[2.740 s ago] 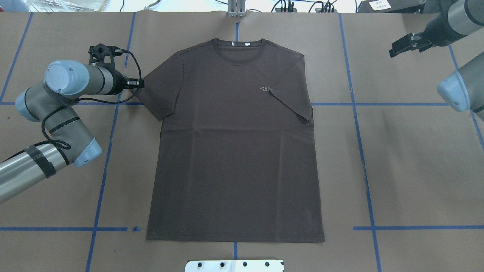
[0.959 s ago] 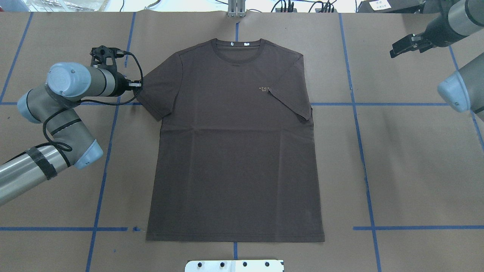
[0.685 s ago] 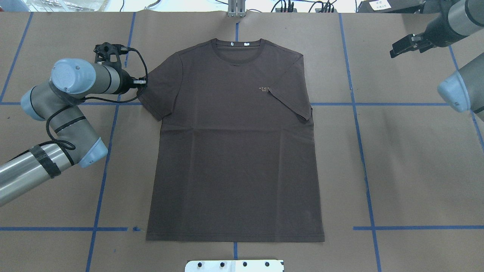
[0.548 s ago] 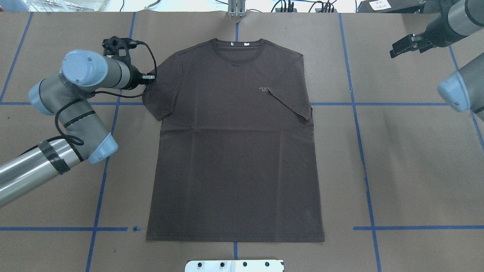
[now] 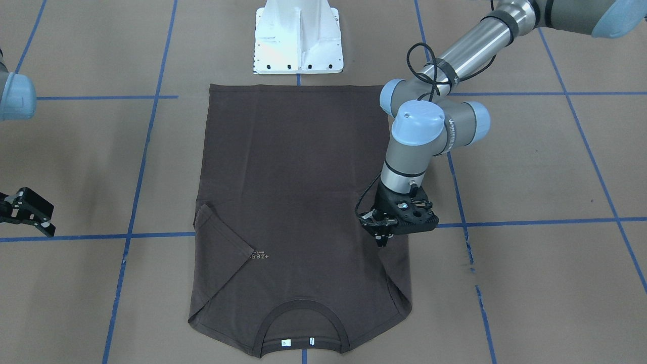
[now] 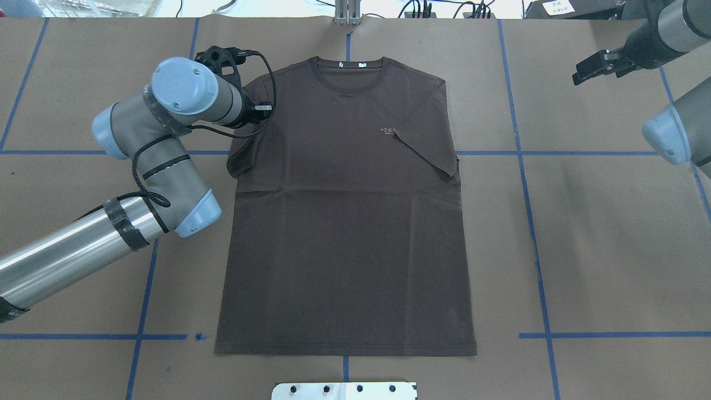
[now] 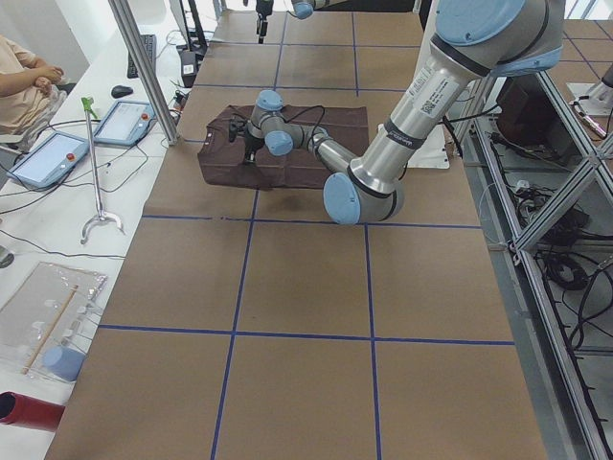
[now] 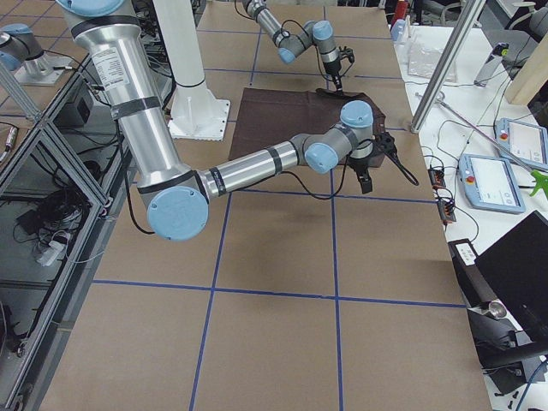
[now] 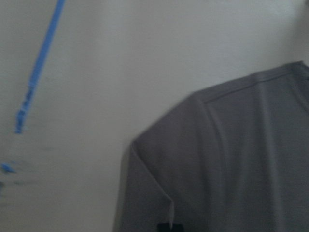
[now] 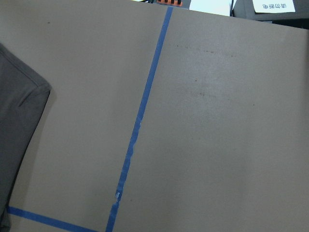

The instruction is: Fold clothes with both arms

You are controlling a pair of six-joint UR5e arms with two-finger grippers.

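The left claw (image 5: 382, 236) looks pinched narrow on the edge of the sleeve (image 5: 397, 283) on its side, holding it lifted in over the shoulder of the brown T-shirt (image 5: 298, 167). The shirt lies flat, front up, mid-bench (image 5: 530, 167). The other sleeve (image 5: 220, 242) already lies folded across the chest, so I'd say this is the second sleeve fold. Next it wants laying inward, flat, then letting go. The right claw (image 6: 590, 68) hangs spread and empty, well apart from the shirt.
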